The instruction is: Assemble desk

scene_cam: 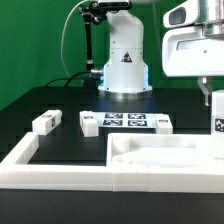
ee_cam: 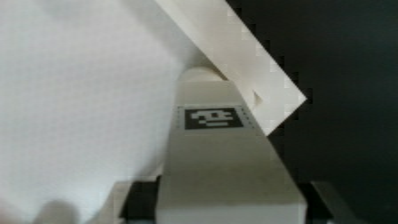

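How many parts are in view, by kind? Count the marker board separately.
tabletop panel: 1
leg: 4 (3 lying loose, 1 held in the gripper, tag facing the wrist view)
marker board: 1
Total: 6

Exterior view: the tabletop panel point(scene_cam: 165, 160) occupies the lower right. Behind it, at centre, lies the marker board point(scene_cam: 125, 122). The far-left leg point(scene_cam: 46, 123) lies at centre left.
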Controlling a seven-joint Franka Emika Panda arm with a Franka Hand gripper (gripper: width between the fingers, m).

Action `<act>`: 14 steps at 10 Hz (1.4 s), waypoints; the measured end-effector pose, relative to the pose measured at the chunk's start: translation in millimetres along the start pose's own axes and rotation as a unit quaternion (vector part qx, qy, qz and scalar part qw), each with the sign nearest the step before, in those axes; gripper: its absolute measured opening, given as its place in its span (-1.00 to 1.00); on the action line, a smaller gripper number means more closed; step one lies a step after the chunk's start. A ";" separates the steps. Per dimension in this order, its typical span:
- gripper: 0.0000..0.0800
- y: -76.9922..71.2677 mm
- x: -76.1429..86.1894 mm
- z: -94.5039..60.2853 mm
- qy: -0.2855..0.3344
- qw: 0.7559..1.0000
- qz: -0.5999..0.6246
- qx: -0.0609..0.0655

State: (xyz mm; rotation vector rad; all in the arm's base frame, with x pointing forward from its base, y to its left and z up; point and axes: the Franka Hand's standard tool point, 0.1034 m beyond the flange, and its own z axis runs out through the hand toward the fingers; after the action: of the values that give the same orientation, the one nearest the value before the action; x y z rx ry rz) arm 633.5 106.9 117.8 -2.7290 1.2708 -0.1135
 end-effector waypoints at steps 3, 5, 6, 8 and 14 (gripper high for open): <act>-0.26 -0.1 -0.4 0.2 -0.005 0.997 0.080 0.001; 0.26 -0.3 -0.7 0.5 -0.005 0.999 0.045 0.001; 0.51 0.1 -3.6 -0.2 -0.013 1.000 0.002 -0.010; 0.61 -3.2 -3.7 -1.7 -0.017 0.997 -0.068 -0.012; 0.62 -2.4 -1.5 -1.0 -0.020 0.912 -0.410 -0.014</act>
State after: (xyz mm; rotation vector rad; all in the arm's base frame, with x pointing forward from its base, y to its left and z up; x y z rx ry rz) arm 634.3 109.5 119.1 -3.0603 0.0377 -0.1115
